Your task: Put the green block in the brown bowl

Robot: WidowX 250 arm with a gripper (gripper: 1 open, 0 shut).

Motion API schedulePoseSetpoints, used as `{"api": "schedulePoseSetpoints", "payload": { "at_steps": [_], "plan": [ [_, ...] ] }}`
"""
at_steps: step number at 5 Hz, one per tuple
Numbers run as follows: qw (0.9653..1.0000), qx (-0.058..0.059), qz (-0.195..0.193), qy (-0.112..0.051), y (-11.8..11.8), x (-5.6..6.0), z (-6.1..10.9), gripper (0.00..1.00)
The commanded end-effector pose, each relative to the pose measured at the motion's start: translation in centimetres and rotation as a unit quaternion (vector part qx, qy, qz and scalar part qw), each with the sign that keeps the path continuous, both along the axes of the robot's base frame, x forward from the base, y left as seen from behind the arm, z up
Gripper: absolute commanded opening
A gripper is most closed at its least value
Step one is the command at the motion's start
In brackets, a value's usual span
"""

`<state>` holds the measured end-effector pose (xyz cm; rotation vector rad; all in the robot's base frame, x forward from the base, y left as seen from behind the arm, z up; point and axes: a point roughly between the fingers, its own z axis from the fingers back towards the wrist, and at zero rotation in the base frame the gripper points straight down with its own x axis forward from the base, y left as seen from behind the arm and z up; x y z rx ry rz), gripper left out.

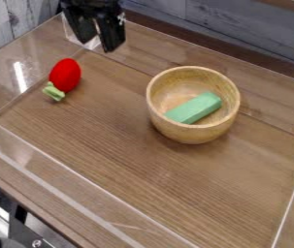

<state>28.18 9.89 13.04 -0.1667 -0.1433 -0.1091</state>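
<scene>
The wooden table (pixel 136 184) is bordered by clear acrylic walls, with grey planking behind. The brown bowl (pixel 195 123) sits right of centre, and the green block (pixel 193 108) lies tilted inside it. The gripper (pixel 96 37) hangs at the far left edge, pointing down, jaws apart and empty, behind the red strawberry toy (pixel 64 76).

The bowl (pixel 193 104) stands on the desk (pixel 136 174), right of centre. The block (pixel 195 108) lies inside the bowl, slanted, resting on its bottom. Well apart to the left, the strawberry toy (pixel 62 77) lies on the desk near its left edge. The gripper (pixel 97 39) hangs above the desk's far left part, behind the strawberry toy and well left of the bowl.
</scene>
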Motion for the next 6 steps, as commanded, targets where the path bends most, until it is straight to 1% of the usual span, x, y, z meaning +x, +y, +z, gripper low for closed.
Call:
{"api": "schedulePoseSetpoints", "payload": {
  "at_steps": [1, 2, 3, 4, 5, 6],
  "plan": [
    [0.9996, 0.001, 0.003, -0.027, -1.3, 0.2, 1.4, 1.0],
    [0.9994, 0.004, 0.01, -0.033, -2.1, 0.3, 1.8, 1.0],
    [0.999, 0.002, 0.014, -0.041, -1.6, 0.0, 2.4, 1.0],
    [0.9992, 0.006, 0.013, -0.038, -0.6, -0.4, 2.5, 1.0],
    [0.999, 0.007, -0.022, -0.038, -0.5, -0.7, 1.6, 1.0],
    [0.9984, 0.007, -0.037, -0.041, -0.4, -0.9, 0.8, 1.0]
  ]
}}
